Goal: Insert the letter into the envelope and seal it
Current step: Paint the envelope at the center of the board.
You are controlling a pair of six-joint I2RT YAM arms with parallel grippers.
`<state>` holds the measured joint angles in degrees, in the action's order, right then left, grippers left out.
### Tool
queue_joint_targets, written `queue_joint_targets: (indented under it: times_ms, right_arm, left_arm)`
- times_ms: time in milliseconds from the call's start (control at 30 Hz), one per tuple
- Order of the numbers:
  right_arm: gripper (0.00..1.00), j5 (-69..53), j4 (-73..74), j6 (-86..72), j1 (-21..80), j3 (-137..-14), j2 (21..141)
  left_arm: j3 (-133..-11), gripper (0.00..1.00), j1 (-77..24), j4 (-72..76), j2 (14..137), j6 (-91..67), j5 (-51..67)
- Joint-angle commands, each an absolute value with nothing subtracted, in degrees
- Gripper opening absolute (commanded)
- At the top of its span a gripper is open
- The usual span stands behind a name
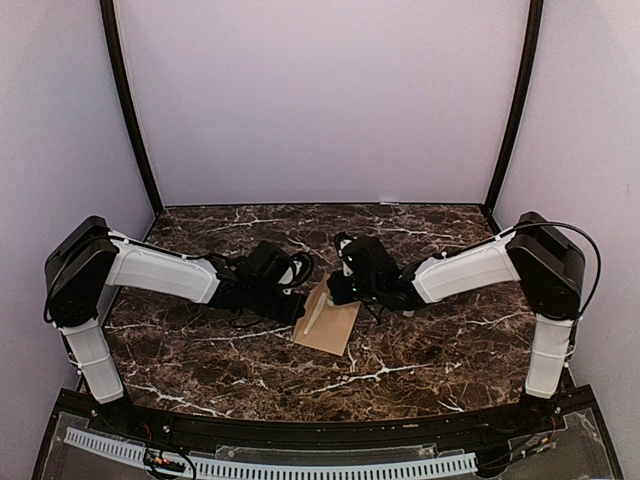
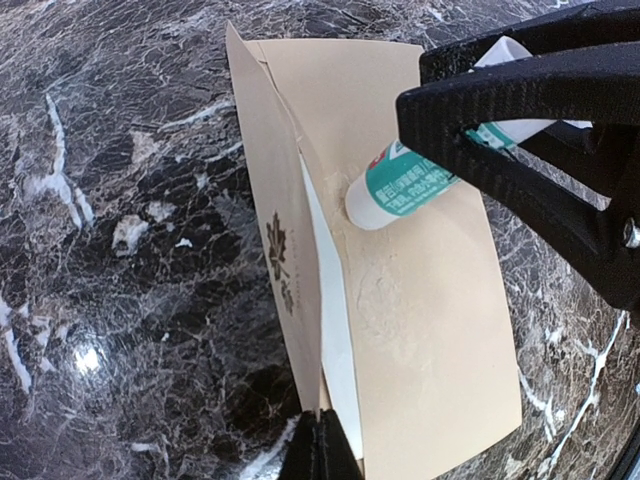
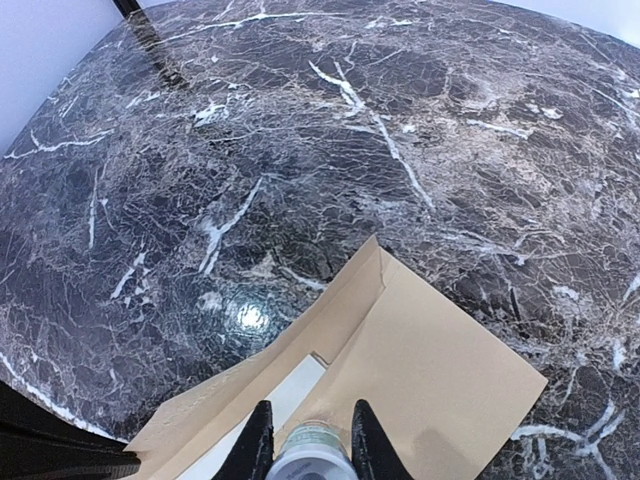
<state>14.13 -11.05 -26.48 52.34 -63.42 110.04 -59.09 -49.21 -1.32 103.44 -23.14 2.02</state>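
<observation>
One tan envelope (image 1: 330, 322) lies flat near the middle of the dark marble table (image 1: 200, 350), between the two arms. Its pointed flap (image 2: 278, 250) stands up from the left edge and carries a small leaf print. A white letter (image 2: 335, 330) shows as a narrow strip in the open mouth under the flap.

The glue stick (image 2: 400, 190), white with a teal label, is tilted with its end pressed on the envelope's face just beside the fold. The paper there looks smeared. The right gripper (image 3: 312, 430) clamps the glue stick between its black fingers (image 3: 262, 440), reaching in from the right. The left gripper (image 2: 322, 450) has its jaws closed on the tip of the flap, holding it raised off the envelope body.
</observation>
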Motion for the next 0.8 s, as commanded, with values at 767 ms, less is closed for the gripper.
queue_joint_targets:
  times_ms: [767]
  right_arm:
    - [0.00,7.92,-11.23,-25.09,57.82,-60.71,107.75]
  left_arm:
    - [-59.42,0.00,-48.59,-2.19,104.17,-25.12,1.45]
